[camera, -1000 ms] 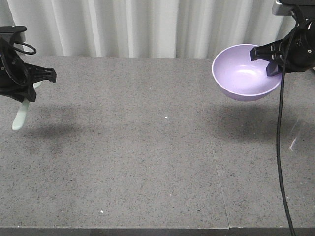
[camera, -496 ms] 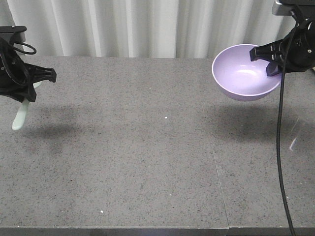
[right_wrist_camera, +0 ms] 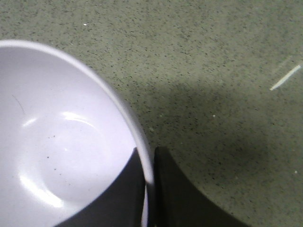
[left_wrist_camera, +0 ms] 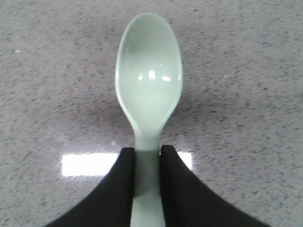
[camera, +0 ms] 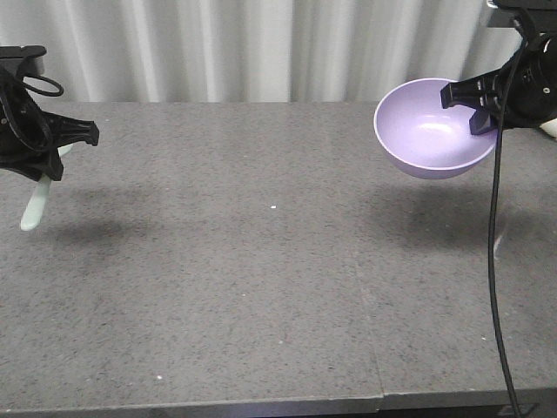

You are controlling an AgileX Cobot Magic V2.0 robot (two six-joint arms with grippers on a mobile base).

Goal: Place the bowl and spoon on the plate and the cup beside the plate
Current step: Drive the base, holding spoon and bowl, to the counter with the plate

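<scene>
Arms cut off at frame edges. Left gripper (camera: 43, 164) closed on the handle of a smooth mint spoon (camera: 33, 207), above the speckled grey table (camera: 261, 287), far left. Right gripper (camera: 480, 111) pinches the rim of a glossy lavender bowl (camera: 426, 131), aloft at right.

Left arm (camera: 24, 132) and right arm (camera: 525, 91) are matte black with curved jaws; a black cable (camera: 491, 261) hangs off the right.

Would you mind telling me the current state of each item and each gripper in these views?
Bowl: upright, empty, held in the air above the table.
Spoon: held off the table by its handle, scoop end pointing to the back, empty.
Left gripper: shut on the spoon's handle.
Right gripper: shut on the bowl's rim.
</scene>
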